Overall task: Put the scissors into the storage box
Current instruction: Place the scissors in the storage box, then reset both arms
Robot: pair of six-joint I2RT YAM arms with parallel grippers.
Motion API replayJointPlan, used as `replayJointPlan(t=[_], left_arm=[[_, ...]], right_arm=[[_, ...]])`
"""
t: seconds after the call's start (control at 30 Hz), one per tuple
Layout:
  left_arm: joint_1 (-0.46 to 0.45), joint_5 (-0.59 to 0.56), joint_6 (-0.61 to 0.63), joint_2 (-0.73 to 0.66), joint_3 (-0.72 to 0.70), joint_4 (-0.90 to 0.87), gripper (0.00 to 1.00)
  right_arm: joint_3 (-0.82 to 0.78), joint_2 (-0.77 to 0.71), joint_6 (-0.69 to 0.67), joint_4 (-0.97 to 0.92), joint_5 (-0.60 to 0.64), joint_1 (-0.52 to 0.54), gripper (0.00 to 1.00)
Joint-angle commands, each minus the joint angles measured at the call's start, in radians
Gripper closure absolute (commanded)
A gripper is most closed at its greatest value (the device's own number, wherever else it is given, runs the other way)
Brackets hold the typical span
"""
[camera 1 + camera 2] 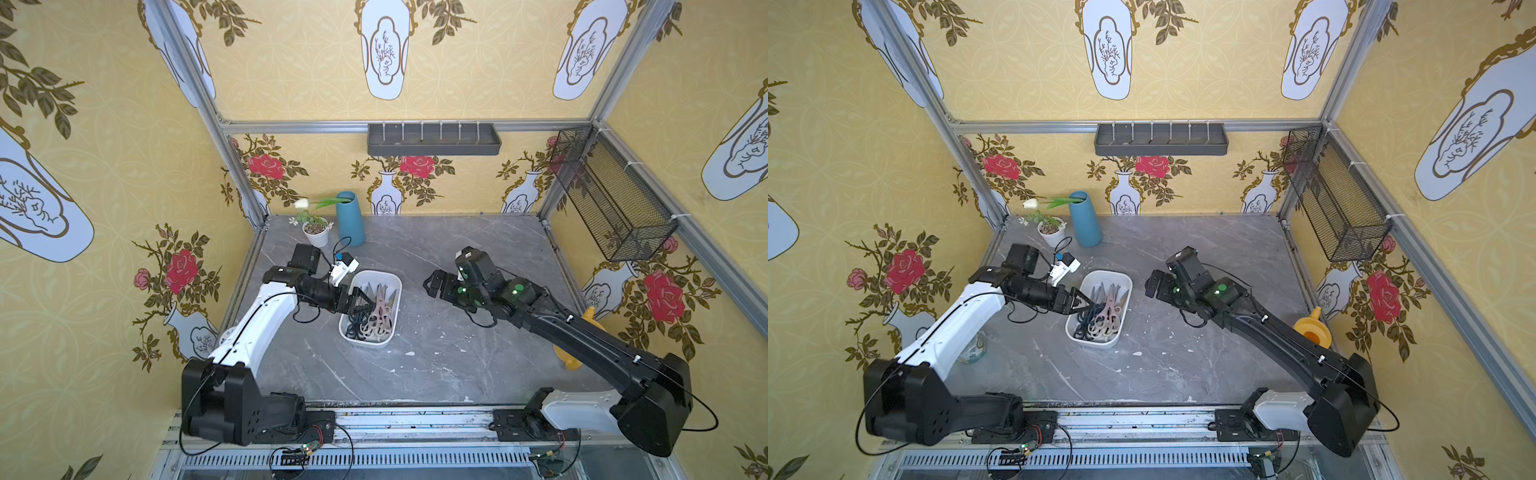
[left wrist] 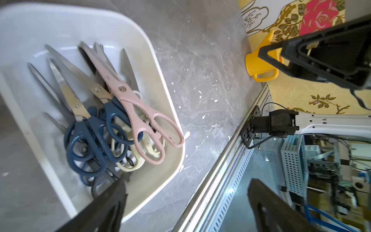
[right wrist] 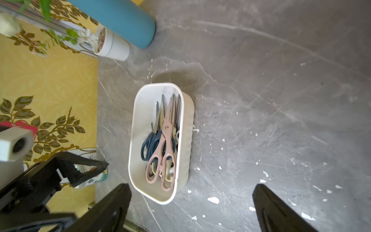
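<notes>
Left end effector: open, empty, over the storage box; scissors lie lengthwise inside, fitting its long side. Right end effector: open, empty, apart.

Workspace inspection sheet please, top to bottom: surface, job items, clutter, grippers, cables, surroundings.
Surface: grey marble table, white flecks, no loose scissors seen.
Job's things: scissors piled in the storage box, pink pair on top.
Clutter: blue vase, white plant pot, yellow watering can.
Grippers: left gripper open, one finger over the box; right gripper open, empty, apart from the box.
Cables: black cable loops under the left arm, clear of the box.
Surroundings: grey tray and mesh basket on floral walls.
</notes>
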Motion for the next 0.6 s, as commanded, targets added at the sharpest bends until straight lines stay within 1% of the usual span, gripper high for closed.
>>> replayJointPlan(t=[0.0,0.07,0.13,0.17,0.23,0.3,0.37,0.47,0.57], left_arm=[[0.029,-0.159,-0.052,-0.119,0.000,0.022,0.00],[0.048,-0.294,-0.084,-0.199,-0.016,0.073,0.00],[0.063,-0.391,-0.090,-0.252,-0.047,0.107,0.00],[0.077,-0.422,-0.094,-0.276,-0.069,0.129,0.00],[0.107,-0.463,-0.107,-0.307,-0.105,0.147,0.00],[0.141,-0.488,-0.116,-0.330,-0.141,0.162,0.00],[0.177,-0.508,-0.107,-0.356,-0.180,0.180,0.00],[0.225,-0.507,-0.080,-0.398,-0.232,0.215,0.00],[0.271,-0.499,-0.072,-0.423,-0.268,0.243,0.00]], right_arm=[[0.010,-0.062,-0.027,-0.038,0.229,0.006,0.03],[-0.018,-0.118,-0.023,-0.031,0.319,0.006,0.03],[-0.065,-0.179,-0.084,0.026,0.370,0.006,0.03],[-0.100,-0.214,-0.124,0.072,0.389,0.006,0.03],[-0.163,-0.273,-0.138,0.131,0.459,0.007,0.03],[-0.206,-0.319,-0.077,0.126,0.550,0.006,0.03],[-0.247,-0.366,-0.063,0.115,0.618,0.004,0.03],[-0.295,-0.414,-0.005,0.056,0.680,0.001,0.03],[-0.315,-0.442,0.058,-0.019,0.704,-0.005,0.03]])
